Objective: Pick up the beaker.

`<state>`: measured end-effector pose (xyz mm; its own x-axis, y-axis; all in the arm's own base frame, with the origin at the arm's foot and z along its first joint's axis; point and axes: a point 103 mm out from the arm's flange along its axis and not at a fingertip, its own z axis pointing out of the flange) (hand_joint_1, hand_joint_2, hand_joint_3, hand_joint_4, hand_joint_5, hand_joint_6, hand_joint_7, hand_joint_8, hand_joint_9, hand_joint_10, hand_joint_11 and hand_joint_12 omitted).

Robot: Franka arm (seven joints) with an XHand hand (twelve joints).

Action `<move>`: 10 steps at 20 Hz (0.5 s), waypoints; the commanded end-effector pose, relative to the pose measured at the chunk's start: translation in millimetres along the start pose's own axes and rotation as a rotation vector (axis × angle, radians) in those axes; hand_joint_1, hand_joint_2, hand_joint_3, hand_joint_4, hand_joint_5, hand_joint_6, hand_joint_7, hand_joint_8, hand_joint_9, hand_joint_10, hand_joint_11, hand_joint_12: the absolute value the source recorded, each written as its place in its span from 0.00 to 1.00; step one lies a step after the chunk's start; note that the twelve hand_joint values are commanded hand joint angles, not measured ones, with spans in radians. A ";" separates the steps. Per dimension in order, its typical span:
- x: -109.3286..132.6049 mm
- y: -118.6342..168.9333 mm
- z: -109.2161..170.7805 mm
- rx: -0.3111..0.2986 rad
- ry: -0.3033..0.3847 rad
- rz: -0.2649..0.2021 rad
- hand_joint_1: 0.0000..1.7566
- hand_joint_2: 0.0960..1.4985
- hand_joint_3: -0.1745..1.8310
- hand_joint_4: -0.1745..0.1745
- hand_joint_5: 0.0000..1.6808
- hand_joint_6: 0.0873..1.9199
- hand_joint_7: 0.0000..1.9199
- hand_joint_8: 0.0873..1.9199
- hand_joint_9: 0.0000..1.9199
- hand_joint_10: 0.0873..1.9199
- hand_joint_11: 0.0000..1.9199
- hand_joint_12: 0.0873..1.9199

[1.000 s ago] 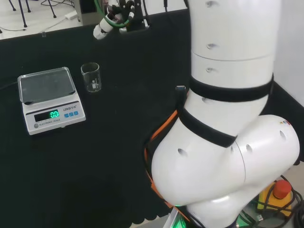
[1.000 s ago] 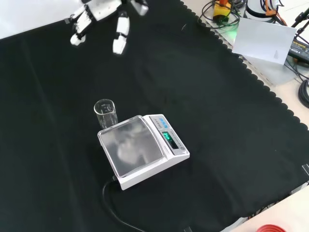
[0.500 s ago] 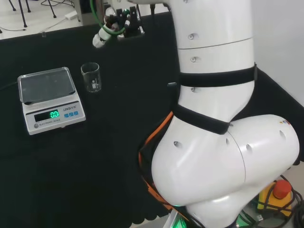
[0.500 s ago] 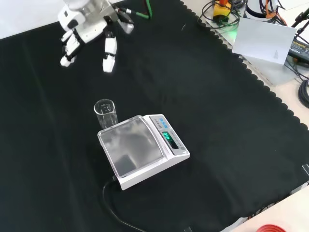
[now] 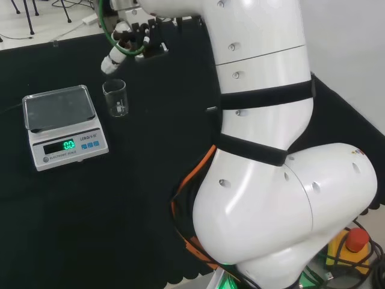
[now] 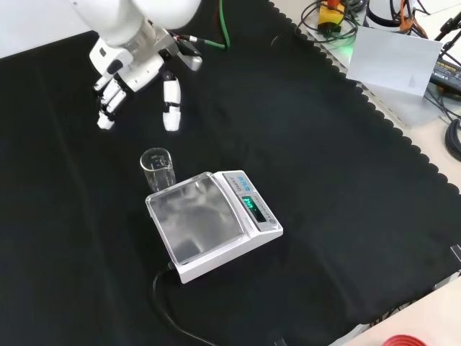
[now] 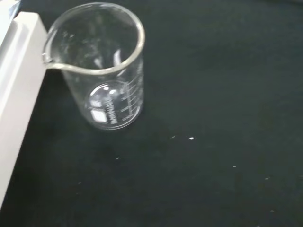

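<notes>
Black cloth (image 6: 302, 238) covers the bench, its scalloped edge running down the right of the front view. Beyond it, upper right, a pale tabletop (image 6: 403, 101) holds a grey sheet (image 6: 392, 61) and tangled cables (image 6: 450, 137). In the head view's upper left, light floor (image 5: 42, 24) with dark chair legs (image 5: 30, 15); a white wall (image 5: 349, 54) at right.

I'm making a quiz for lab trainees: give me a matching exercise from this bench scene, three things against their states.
Things:
1. beaker
2. scale
3. robot hand

States:
A. fingers open, above the cloth, holding nothing
B. display lit, pan bare
C. upright, empty, beside the scale

Pairs: 1-C, 2-B, 3-A
</notes>
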<state>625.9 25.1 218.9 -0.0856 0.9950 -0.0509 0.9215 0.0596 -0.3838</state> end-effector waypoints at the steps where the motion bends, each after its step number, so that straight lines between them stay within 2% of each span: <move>1: 17.4 6.6 10.8 0.020 -0.034 -0.031 0.32 0.41 0.14 0.59 0.08 0.00 0.03 0.35 0.14 0.44 0.00 0.79; 5: 27.1 14.2 25.5 0.055 -0.029 -0.060 0.31 0.41 0.13 0.61 0.08 0.00 0.02 0.35 0.13 0.44 0.00 0.78; 10: 41.3 15.1 45.7 0.094 -0.060 -0.092 0.31 0.40 0.13 0.62 0.08 0.00 0.01 0.34 0.12 0.44 0.00 0.77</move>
<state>626.3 50.8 184.8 -0.1512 0.9868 -0.0585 0.8919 0.1106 -0.4385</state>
